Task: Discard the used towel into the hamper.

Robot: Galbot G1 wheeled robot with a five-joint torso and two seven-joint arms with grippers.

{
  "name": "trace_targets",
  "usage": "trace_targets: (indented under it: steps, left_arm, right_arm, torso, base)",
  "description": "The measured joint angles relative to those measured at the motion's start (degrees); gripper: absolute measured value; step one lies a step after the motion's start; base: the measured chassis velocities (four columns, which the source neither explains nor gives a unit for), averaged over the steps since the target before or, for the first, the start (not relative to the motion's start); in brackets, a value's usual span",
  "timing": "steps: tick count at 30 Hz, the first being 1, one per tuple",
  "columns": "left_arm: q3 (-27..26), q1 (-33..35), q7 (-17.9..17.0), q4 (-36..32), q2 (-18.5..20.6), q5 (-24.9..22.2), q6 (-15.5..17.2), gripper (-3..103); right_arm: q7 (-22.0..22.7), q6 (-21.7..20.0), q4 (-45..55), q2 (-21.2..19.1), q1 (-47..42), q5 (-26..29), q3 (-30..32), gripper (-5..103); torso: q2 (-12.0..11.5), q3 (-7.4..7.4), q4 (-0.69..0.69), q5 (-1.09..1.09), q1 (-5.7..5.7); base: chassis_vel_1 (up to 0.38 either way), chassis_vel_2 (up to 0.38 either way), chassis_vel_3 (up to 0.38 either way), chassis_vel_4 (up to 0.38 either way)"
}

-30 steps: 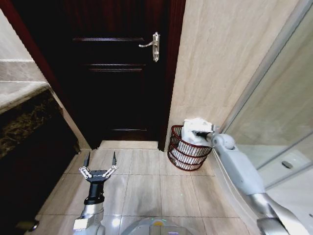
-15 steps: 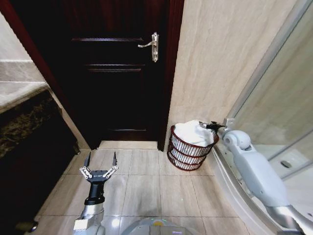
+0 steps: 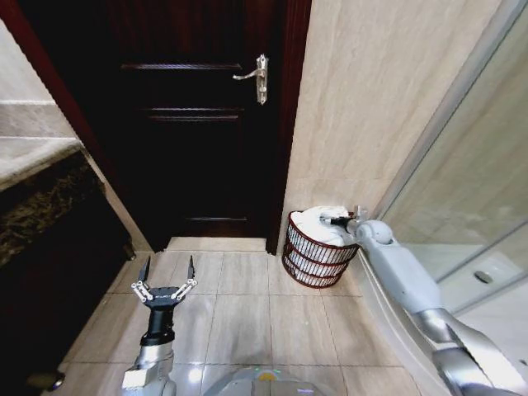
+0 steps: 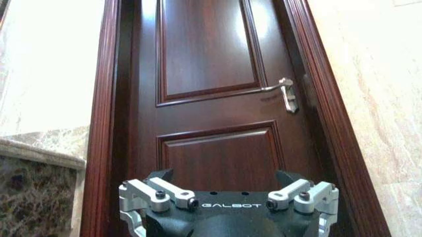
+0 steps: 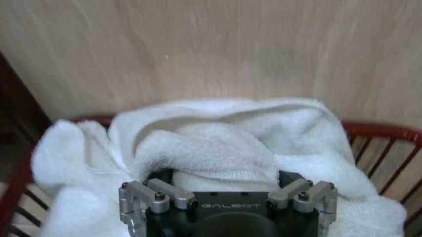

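Observation:
The white towel point(image 3: 316, 218) lies bunched in the top of the hamper point(image 3: 317, 257), a dark red wire basket on the floor in the corner by the door frame. My right gripper point(image 3: 336, 221) reaches over the hamper's right rim, right against the towel. In the right wrist view the towel point(image 5: 218, 143) is heaped over the fingers and the finger links stand spread wide; the hamper's red rim point(image 5: 386, 132) curves around it. My left gripper point(image 3: 169, 264) hangs open low over the floor tiles at the left, facing the door.
A dark wooden door point(image 3: 198, 124) with a metal handle point(image 3: 257, 77) stands shut behind. A dark stone counter point(image 3: 41, 198) is at the left. A glass shower screen point(image 3: 462, 190) and its curved base are at the right. Bare floor tiles point(image 3: 247, 305) lie between.
A second ago the right gripper held the towel above the hamper. The towel has since dropped into the hamper, and the gripper is now moving back in over it at the rim. The left arm is still.

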Motion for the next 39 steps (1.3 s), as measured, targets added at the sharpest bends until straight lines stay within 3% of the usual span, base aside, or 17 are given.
trace_targets:
  steps: [11, 15, 19, 24, 29, 39]
  left_arm:
    - [-0.77, 1.16, -0.76, -0.67, 0.0, -1.58, 0.06, 100]
    - [-0.96, 1.16, -0.77, -0.48, 0.0, -1.81, -0.06, 100]
    - [-1.17, 1.32, -0.77, -0.4, 0.0, -2.14, 0.02, 100]
    - [-0.78, 1.25, -0.61, -1.25, 0.0, -1.77, 0.9, 100]
    - [-0.28, 0.78, -0.54, -2.36, 0.0, -0.95, 2.11, 100]
    - [-0.17, 1.61, -0.57, -3.14, 0.0, -0.2, 2.09, 100]
  right_arm:
    - [-4.73, -7.05, -9.57, 3.42, 4.67, -2.07, 0.6, 100]
    - [-4.79, -7.32, -10.37, 3.9, 5.06, -2.2, 0.76, 100]
    - [-2.91, -6.91, -4.9, 2.3, 3.16, -0.76, 0.93, 100]
    - [-5.41, -7.46, -5.09, 0.84, 4.47, -0.77, -0.48, 100]
    - [-8.98, -7.45, -10.95, 2.64, 6.68, -4.68, -1.1, 100]
    - [-8.88, -7.32, -13.33, 4.83, 5.62, -7.0, -0.52, 100]
  torso:
    - [0.0, -0.01, 0.0, -0.05, 0.0]
    - [0.0, 0.0, 0.0, -0.03, 0.0]
    - [0.0, 0.0, -0.01, 0.01, 0.0]
    - [0.0, 0.0, -0.02, -0.01, 0.0]
    - [0.0, 0.0, -0.01, -0.03, 0.0]
    - [0.0, -0.01, -0.01, -0.02, 0.0]
  base:
    - [0.0, 0.0, 0.0, 0.0]
    - [0.0, 0.0, 0.0, 0.0]
    - [0.0, 0.0, 0.0, 0.0]
    - [0.0, 0.0, 0.0, 0.0]
    - [0.0, 0.0, 0.0, 0.0]
    - [0.0, 0.0, 0.0, 0.0]
